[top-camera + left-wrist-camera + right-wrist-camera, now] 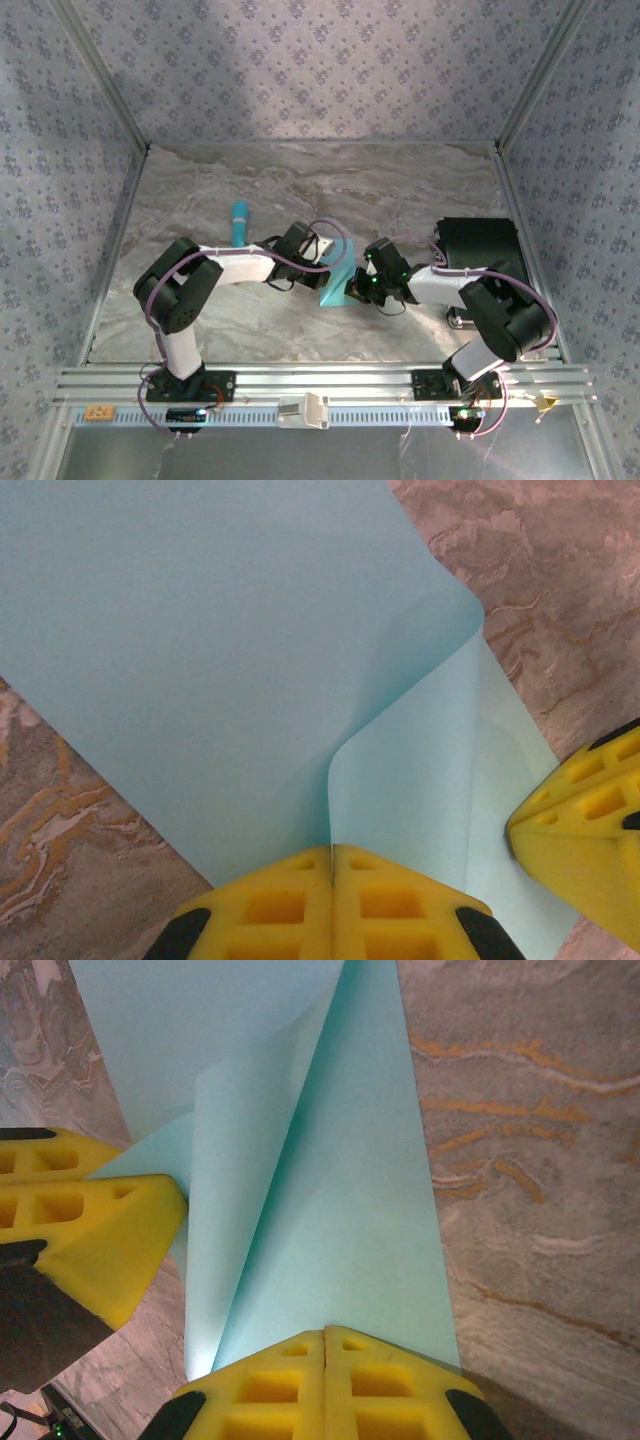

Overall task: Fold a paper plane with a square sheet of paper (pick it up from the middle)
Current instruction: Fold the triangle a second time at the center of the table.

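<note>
One loose bend only: my left gripper (332, 852) and right gripper (325, 1334) both pinch tight on the square sheet of paper (200, 630); I judge nearly all the folding remains

The yellow right claw (325, 1338), jaws pressed together, pinches a thin light cyan-blue sheet of paper (330, 1190), partly folded, stretching ahead of it. To its left, the yellow left claw (150, 1188) meets the sheet's edge. Marbled grey tabletop (530, 1160) lies to its right.

text: none legible | orange tag (98, 412) on front rail (330, 381): too small to read
</note>
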Robot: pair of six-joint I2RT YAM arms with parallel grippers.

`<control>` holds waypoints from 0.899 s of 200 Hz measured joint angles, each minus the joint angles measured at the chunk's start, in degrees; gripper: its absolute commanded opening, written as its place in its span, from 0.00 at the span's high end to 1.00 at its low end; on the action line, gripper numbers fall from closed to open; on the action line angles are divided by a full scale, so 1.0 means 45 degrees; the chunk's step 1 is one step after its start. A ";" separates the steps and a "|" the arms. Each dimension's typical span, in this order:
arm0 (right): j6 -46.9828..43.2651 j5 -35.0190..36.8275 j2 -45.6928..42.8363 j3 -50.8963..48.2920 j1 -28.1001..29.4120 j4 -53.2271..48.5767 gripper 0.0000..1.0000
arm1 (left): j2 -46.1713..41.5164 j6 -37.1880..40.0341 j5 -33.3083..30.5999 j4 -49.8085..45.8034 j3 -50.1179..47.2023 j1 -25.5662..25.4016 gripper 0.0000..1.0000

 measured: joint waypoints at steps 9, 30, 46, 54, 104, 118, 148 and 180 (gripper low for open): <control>0.0000 0.0000 0.0000 0.0000 0.0000 0.0000 0.97 | 0.0000 0.0000 0.0000 0.0000 0.0000 0.0000 1.00; 0.0000 0.0000 -0.0005 0.0000 -0.0005 0.0000 0.97 | 0.0000 -0.0005 0.0000 -0.0005 0.0010 0.0000 1.00; -0.0005 -0.0005 -0.0005 0.0000 -0.0010 0.0000 0.97 | 0.0000 -0.0005 0.0000 -0.0005 0.0010 0.0000 1.00; 0.0000 -0.0005 -0.0005 0.0005 -0.0015 0.0000 0.97 | 0.0000 -0.0010 0.0000 -0.0005 0.0010 0.0000 1.00; -0.0005 0.0000 -0.0005 0.0015 -0.0015 -0.0010 0.96 | 0.0000 -0.0044 0.0000 0.0000 0.0010 0.0000 1.00; -0.0005 -0.0005 -0.0005 0.0015 -0.0015 -0.0010 0.96 | 0.0000 -0.0049 0.0000 0.0000 0.0010 0.0000 1.00; -0.0010 0.0000 -0.0039 0.0015 -0.0117 0.0000 0.95 | 0.0005 -0.0049 0.0015 0.0000 0.0010 0.0000 1.00; 0.0068 -0.0073 -0.0282 -0.0044 -0.0525 0.0238 0.94 | 0.0024 -0.0053 0.0112 0.0010 0.0010 0.0000 1.00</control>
